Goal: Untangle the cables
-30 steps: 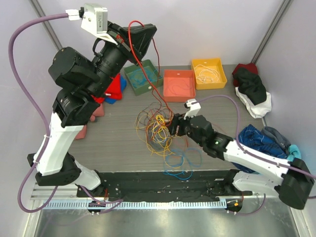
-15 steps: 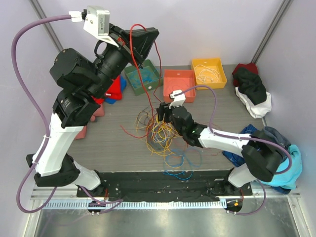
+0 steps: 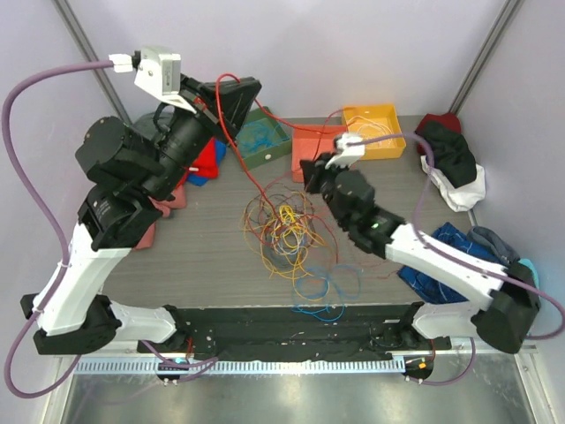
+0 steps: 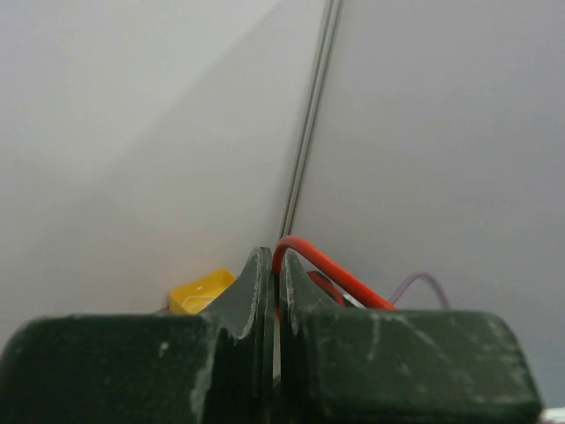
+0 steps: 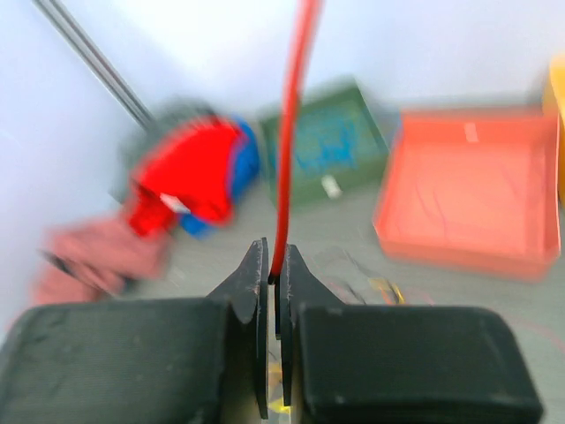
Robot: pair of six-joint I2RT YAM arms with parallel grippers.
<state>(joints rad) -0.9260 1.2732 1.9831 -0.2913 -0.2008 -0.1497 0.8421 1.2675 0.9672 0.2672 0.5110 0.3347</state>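
The cables (image 3: 287,225) lie as a tangle of yellow, orange, red and brown wires on the middle of the table, with a blue wire (image 3: 328,291) looping just in front. My left gripper (image 3: 231,88) is raised high at the back left, shut on a red cable (image 4: 331,265) that arcs out between its fingertips (image 4: 256,274). My right gripper (image 3: 309,172) hovers behind and to the right of the tangle. It is shut on the same red cable (image 5: 293,132), which loops loosely up from its jaws.
Green bin (image 3: 260,137), salmon bin (image 5: 468,194) and yellow bin (image 3: 375,124) line the back. Red and blue cloth (image 3: 203,159) and pink cloth (image 3: 168,199) lie at the left. Black and white cloth (image 3: 450,159) and blue cloth (image 3: 459,247) lie at the right.
My right gripper rose from the tangle toward the back and shut on the red cable. The left arm swung slightly left, and the red cable now runs between both grippers.
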